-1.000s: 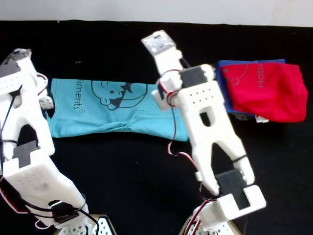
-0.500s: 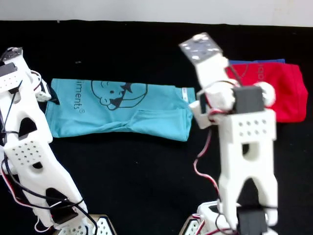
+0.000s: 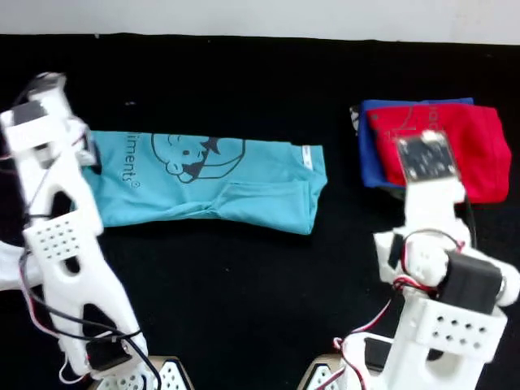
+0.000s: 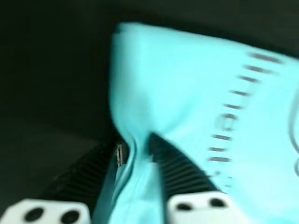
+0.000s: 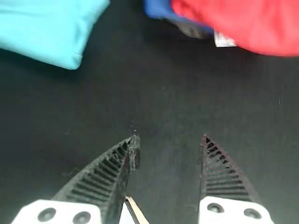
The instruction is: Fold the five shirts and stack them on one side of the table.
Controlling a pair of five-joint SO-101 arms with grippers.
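Observation:
A turquoise shirt point(image 3: 211, 183) with a cartoon print lies folded lengthwise across the middle of the black table. My left gripper point(image 4: 135, 151) is shut on the shirt's left edge, a fold of turquoise cloth point(image 4: 177, 107) pinched between its black fingers. In the high view the left arm point(image 3: 57, 203) stands at that left end. A folded red shirt point(image 3: 455, 146) rests on a folded blue shirt point(image 3: 372, 154) at the far right. My right gripper point(image 5: 169, 144) is open over bare black table, near the red shirt point(image 5: 243, 23) and the turquoise shirt's corner point(image 5: 51, 32).
The black cloth-covered table point(image 3: 236, 292) has free room in front of the shirts. A white wall strip point(image 3: 260, 16) runs along the far edge. The right arm's body point(image 3: 439, 276) stands at the near right.
The right arm has left the turquoise shirt's right end and drawn back to the near right. The left arm has shifted slightly at the shirt's left edge.

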